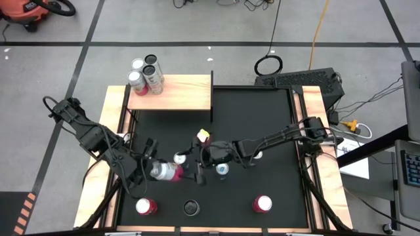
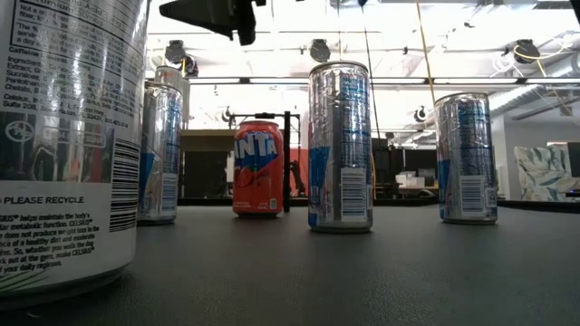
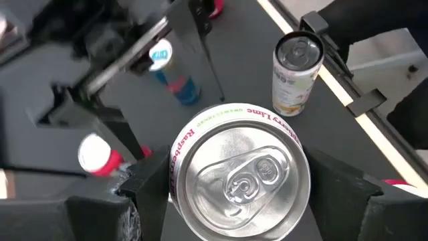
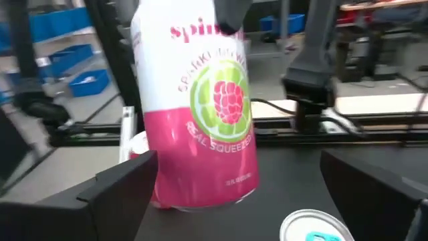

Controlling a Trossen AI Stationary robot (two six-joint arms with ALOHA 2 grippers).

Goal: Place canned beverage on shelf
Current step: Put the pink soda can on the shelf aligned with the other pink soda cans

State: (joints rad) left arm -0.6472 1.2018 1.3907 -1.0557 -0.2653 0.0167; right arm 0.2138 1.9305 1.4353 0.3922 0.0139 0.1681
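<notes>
A white-and-pink raspberry-lime can (image 1: 169,172) lies about level above the black mat, silver top toward my left gripper (image 1: 152,169), which is shut on it. My right gripper (image 1: 197,167) is open at the can's pink bottom end. In the right wrist view its fingers (image 4: 120,191) stand wide on either side of the can (image 4: 200,114); I cannot tell if they touch it. The pale wood shelf (image 1: 177,95) stands at the table's far left on thin black supports, with four cans (image 1: 147,75) on its far left corner. My left gripper pinches the can between its two fingers (image 3: 144,184), on opposite sides of the wall just below the top rim (image 3: 175,175). The fingers run along the can from its top end, coming from the table's left. The can is lifted clear of the mat, lying about level.
On the mat stand a blue-topped can (image 1: 222,169), a small can (image 1: 178,158), a red-topped can (image 1: 146,207), a black can (image 1: 191,208) and another red can (image 1: 262,204) near the front. A red can stands mid-table.
</notes>
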